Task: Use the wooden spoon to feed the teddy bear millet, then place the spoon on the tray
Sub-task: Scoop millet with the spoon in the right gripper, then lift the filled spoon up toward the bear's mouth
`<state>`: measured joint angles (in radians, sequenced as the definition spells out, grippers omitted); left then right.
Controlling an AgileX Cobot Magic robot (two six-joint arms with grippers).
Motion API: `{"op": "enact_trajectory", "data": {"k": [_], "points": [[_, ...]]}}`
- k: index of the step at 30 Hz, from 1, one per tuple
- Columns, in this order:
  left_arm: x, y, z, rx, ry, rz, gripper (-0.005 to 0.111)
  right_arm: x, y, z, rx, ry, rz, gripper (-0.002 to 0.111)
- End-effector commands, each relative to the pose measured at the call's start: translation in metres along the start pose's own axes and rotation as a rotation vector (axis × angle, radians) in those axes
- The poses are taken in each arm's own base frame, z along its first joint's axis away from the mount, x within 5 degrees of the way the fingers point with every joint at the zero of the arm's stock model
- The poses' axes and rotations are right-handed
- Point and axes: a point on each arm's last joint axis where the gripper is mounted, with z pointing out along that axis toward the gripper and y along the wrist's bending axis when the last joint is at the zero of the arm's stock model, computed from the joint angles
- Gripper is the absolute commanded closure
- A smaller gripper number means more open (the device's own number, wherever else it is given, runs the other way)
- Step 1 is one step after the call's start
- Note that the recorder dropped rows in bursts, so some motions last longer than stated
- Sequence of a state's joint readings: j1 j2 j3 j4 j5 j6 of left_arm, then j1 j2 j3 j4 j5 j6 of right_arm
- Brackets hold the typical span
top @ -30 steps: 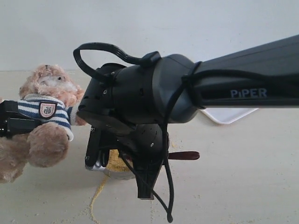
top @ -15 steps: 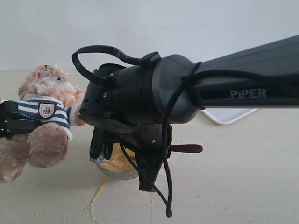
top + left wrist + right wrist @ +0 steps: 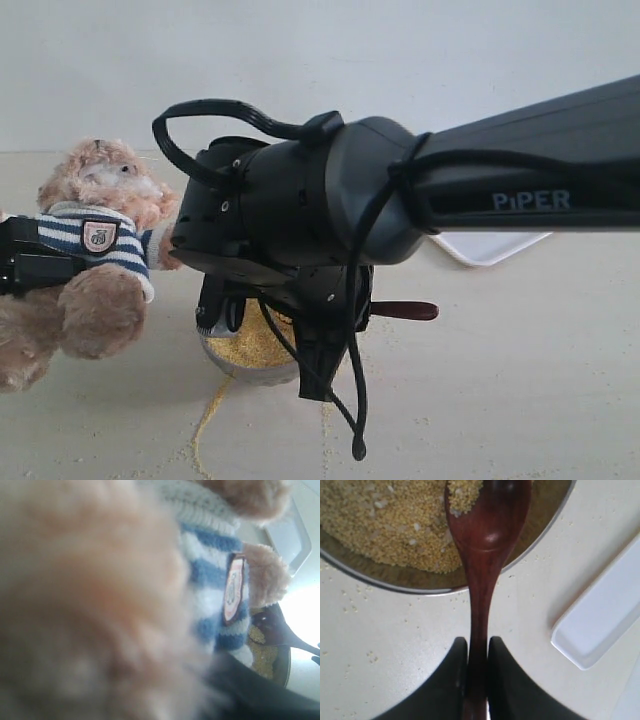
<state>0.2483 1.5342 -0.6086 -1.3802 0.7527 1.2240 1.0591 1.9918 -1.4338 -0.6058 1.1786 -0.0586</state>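
Note:
The teddy bear [image 3: 95, 300] hangs at the left in its striped shirt, with my left gripper [image 3: 40, 258] shut on its body from behind; its fur fills the left wrist view [image 3: 100, 595]. My right gripper [image 3: 478, 647] is shut on the handle of the wooden spoon [image 3: 485, 545]. The spoon's small bowl carries a little millet and hovers over the heap of millet [image 3: 385, 525] in the round metal bowl [image 3: 540, 525]. In the exterior view only the spoon's handle end [image 3: 405, 310] shows behind my right wrist. The white tray [image 3: 490, 247] lies behind to the right.
My right arm [image 3: 520, 180] crosses most of the exterior view and hides part of the metal bowl [image 3: 240, 368]. A trail of spilled millet [image 3: 205, 420] runs on the table in front of the bowl. The tray's corner [image 3: 600, 625] lies close beside the spoon handle.
My right wrist has risen a little and the spoon's handle end has moved up and to the right. More of the bowl and millet shows. The bear has barely moved.

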Motion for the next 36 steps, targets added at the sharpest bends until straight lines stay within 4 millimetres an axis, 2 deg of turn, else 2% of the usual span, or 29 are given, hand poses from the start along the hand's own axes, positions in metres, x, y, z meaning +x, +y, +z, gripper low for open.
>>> {"op": "enact_trajectory", "data": {"k": [1,10,14,22,30,36], "points": [[-0.002,-0.002,-0.002,0.009,-0.019,0.004,0.102,0.005,-0.007,-0.01,0.012,-0.02,0.026,0.108],[-0.002,-0.002,-0.002,0.009,-0.019,0.022,0.102,0.02,-0.022,-0.044,0.034,-0.115,0.046,0.108],[-0.001,-0.004,-0.002,0.027,-0.005,0.03,0.102,0.026,-0.025,-0.051,-0.02,-0.146,0.037,0.108],[0.004,-0.006,-0.002,0.059,0.044,0.065,0.102,0.036,-0.047,-0.028,-0.239,-0.218,0.212,0.108],[0.004,-0.006,-0.002,0.059,0.046,0.067,0.102,0.037,-0.051,-0.023,-0.439,-0.338,0.211,0.108],[0.004,-0.006,-0.002,0.054,0.045,0.068,0.102,0.039,-0.055,-0.02,-0.446,-0.34,0.239,0.108]]}}
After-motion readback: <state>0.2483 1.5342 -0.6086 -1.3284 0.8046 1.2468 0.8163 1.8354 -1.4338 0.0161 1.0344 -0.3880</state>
